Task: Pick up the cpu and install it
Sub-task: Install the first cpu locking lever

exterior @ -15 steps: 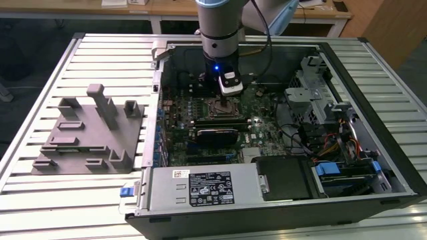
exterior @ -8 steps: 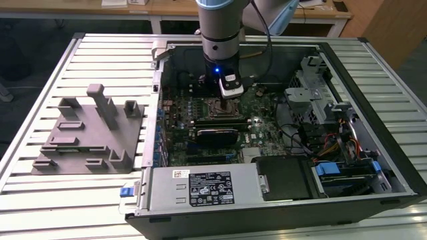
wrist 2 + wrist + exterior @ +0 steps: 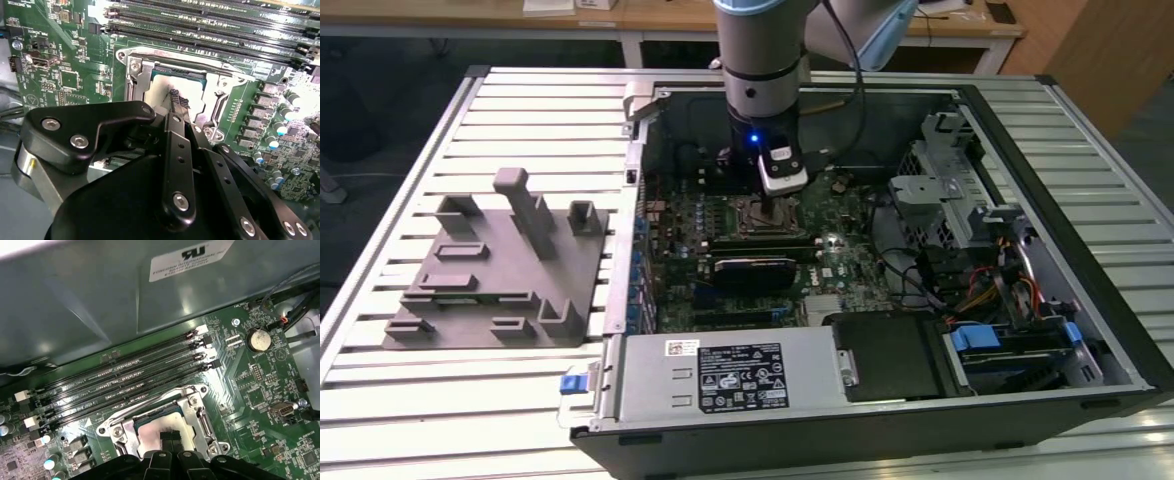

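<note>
The black-fingered end effector is hanging over the square metal-framed socket on the green motherboard, its fingertips pressed together with no gap. The small flat silver-grey square cpu is lying seated inside the socket, directly under the fingertips, in both wrist views.

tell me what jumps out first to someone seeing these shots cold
The grey arm reaching straight down into the open computer case, its gripper low over the metal-framed socket near the middle of the green motherboard. In both wrist views the black fingertips sit right at the cpu lying inside that frame. A grey moulded fixture lies beside the case, on the exterior view's left.
</note>
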`<act>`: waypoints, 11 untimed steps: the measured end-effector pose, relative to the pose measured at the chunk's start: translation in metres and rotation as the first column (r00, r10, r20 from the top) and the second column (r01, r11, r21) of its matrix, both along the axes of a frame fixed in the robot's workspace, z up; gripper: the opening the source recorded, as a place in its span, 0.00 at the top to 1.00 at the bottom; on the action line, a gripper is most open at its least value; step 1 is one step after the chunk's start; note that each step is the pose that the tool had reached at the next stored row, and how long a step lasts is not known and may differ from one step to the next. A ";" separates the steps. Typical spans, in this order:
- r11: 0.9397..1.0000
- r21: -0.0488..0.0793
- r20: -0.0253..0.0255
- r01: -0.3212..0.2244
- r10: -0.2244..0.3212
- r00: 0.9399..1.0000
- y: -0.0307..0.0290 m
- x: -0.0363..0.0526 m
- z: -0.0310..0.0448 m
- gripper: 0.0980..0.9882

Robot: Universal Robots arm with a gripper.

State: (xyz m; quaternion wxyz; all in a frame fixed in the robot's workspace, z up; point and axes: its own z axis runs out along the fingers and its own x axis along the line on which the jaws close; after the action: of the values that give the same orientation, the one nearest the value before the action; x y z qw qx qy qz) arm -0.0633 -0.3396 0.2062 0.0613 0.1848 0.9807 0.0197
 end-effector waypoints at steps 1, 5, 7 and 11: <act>1.000 0.000 0.000 0.000 0.000 1.000 0.0000 0.0000 0.0021 0.99; 1.000 0.000 0.000 0.000 0.000 1.000 0.0000 0.0000 0.0119 0.99; 1.000 0.000 0.000 0.000 0.000 1.000 0.0000 0.0000 0.0127 0.99; 1.000 -0.001 -0.010 0.000 0.000 1.000 0.0000 0.0015 0.0127 0.99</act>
State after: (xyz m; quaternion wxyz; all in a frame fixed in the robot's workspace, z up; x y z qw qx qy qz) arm -0.0618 -0.3396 0.2190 0.0567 0.1848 0.9810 0.0184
